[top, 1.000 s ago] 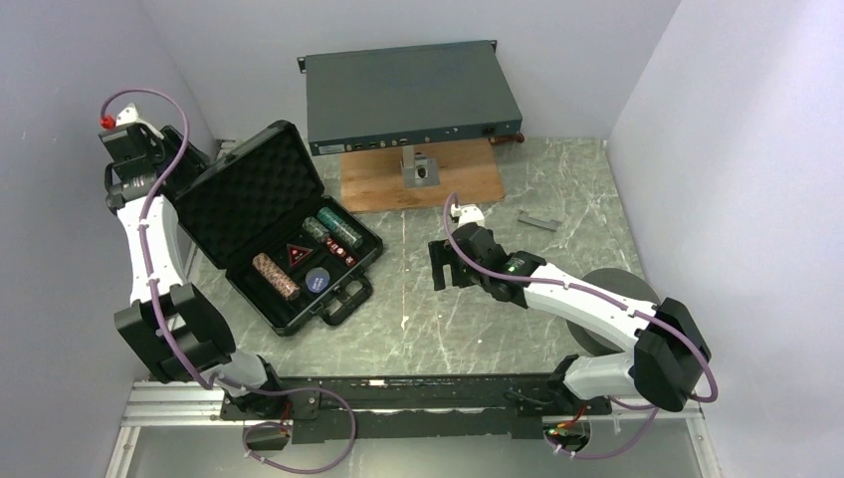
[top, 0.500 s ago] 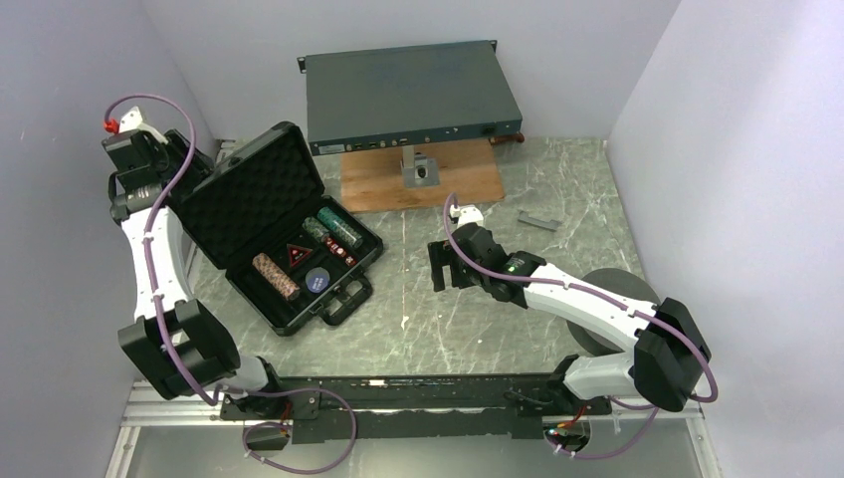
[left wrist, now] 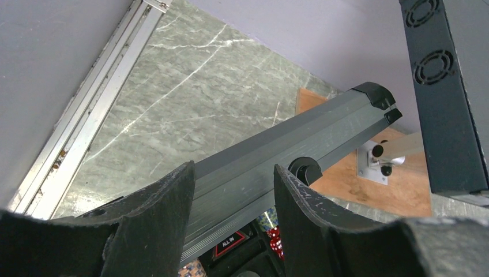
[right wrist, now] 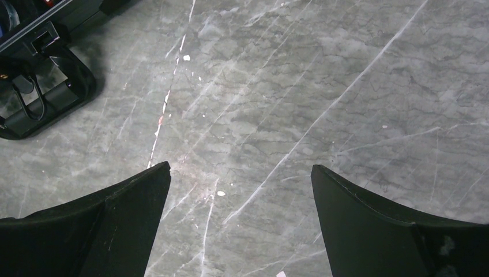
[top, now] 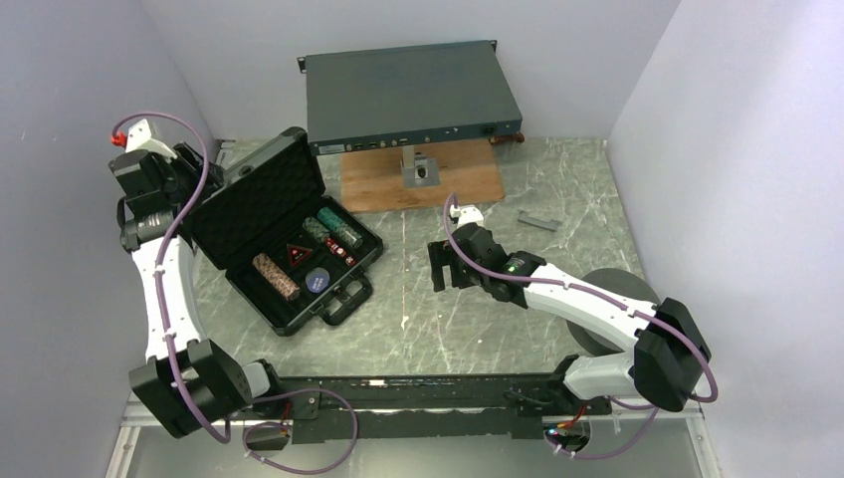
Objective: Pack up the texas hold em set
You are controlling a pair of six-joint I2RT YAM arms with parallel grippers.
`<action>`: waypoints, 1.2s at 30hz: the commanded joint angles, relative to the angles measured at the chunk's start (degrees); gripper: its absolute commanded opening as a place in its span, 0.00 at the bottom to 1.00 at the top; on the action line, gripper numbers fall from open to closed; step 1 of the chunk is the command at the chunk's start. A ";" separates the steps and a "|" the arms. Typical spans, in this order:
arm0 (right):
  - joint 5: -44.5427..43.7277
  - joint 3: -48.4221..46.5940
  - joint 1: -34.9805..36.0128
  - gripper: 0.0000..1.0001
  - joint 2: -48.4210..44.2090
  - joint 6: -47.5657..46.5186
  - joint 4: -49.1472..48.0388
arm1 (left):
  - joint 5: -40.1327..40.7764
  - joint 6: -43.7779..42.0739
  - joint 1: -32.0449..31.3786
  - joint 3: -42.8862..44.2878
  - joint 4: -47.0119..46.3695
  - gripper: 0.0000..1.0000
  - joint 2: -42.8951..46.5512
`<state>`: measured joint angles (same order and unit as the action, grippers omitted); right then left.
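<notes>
The black case (top: 261, 299) lies open at the left, its foam-lined lid (top: 254, 194) tilted up. Its tray holds chip stacks (top: 276, 275), a red triangle marker (top: 298, 254), a blue disc (top: 317, 279) and red dice (top: 343, 255). My left gripper (top: 204, 164) is open behind the lid's top edge. In the left wrist view the lid's grey rim (left wrist: 300, 138) runs across behind both fingers of the left gripper (left wrist: 233, 173), with the marker (left wrist: 233, 244) and dice (left wrist: 275, 238) below it. My right gripper (top: 446, 264) hangs open over bare table, right of the case handle (right wrist: 46, 98).
A flat grey rack unit (top: 408, 95) stands on a wooden board (top: 418, 179) at the back. A dark foam ring (top: 607, 299) lies under the right arm. A small grey bar (top: 538, 220) lies at the right. Walls close in on the left, back and right.
My left arm has swung forward and right behind the lid, and the lid has tipped up more steeply. The right arm has not moved.
</notes>
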<state>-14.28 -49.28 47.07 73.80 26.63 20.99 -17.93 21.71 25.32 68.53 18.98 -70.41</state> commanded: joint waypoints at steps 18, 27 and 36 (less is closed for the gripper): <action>2.50 0.39 0.04 0.95 -2.10 1.27 -1.23 | -5.50 -0.88 -1.52 -14.21 17.06 0.58 12.11; 3.75 0.56 0.04 0.95 -1.73 1.28 -2.45 | -2.59 -3.31 -1.57 -11.74 21.93 0.60 16.19; 2.85 1.26 0.04 0.95 -2.20 1.04 -2.19 | -4.48 -3.86 -1.66 -13.90 19.05 0.58 18.35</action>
<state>-11.25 -48.60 47.07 73.14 27.29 20.80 -21.15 19.16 23.55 55.51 40.12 -54.26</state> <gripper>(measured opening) 0.952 0.590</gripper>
